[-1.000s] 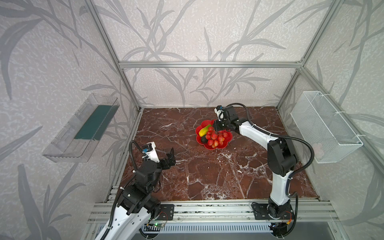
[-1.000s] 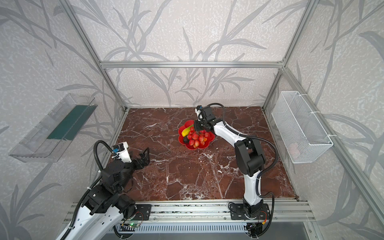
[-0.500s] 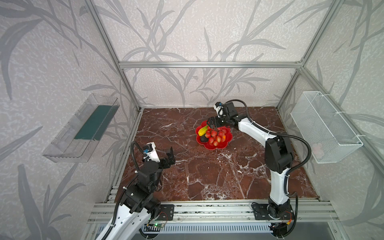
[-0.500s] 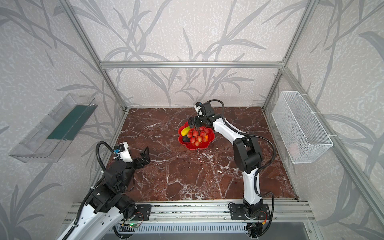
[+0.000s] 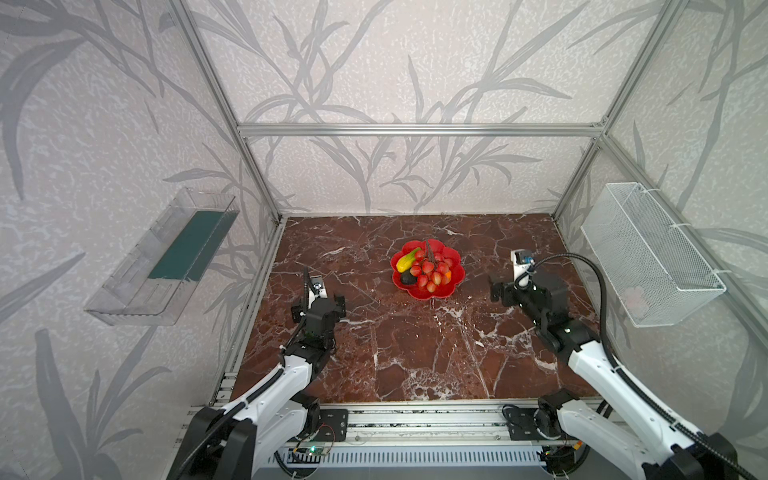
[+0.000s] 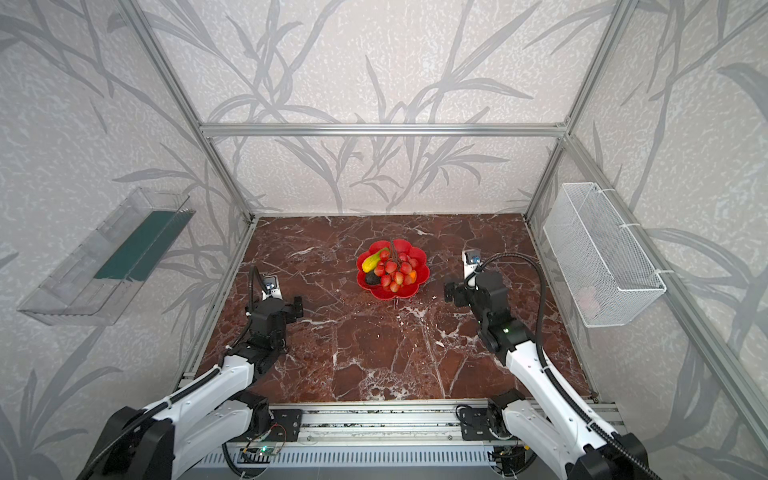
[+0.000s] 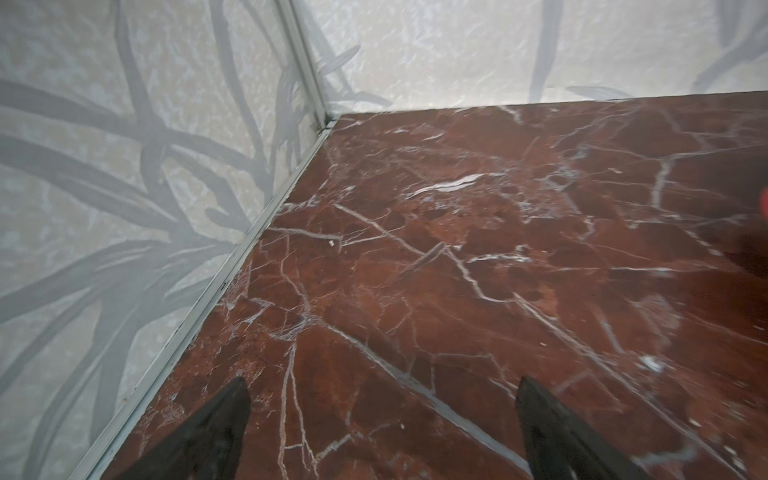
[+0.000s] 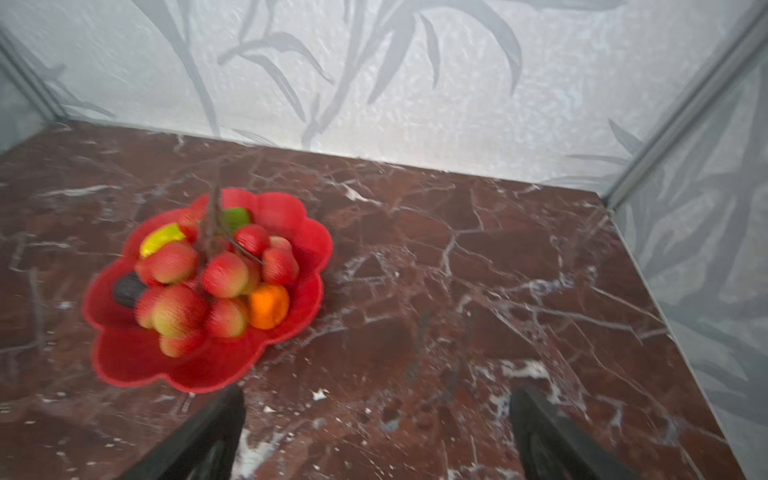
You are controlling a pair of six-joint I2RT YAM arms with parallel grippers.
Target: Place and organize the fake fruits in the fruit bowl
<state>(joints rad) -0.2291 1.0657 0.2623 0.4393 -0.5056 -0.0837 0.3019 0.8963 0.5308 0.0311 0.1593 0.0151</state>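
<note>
No text, label, brand or number can be read in any view. A blue patch point(image 5: 528, 260) on the right wrist camera point(image 5: 519, 262) might carry print, but it is too small to tell.

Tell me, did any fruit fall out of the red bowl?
No, nothing looks odd. The fruits sit inside the red bowl, berry bunch on top. The left claw and right claw are open and empty.

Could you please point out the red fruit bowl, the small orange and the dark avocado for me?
red fruit bowl point(image 5: 432, 293): in a top view, bare red part near its rim.
small orange point(image 8: 269, 305): right wrist view, middle of its skin.
dark avocado point(image 8: 126, 291): right wrist view, its visible dark side.
</note>
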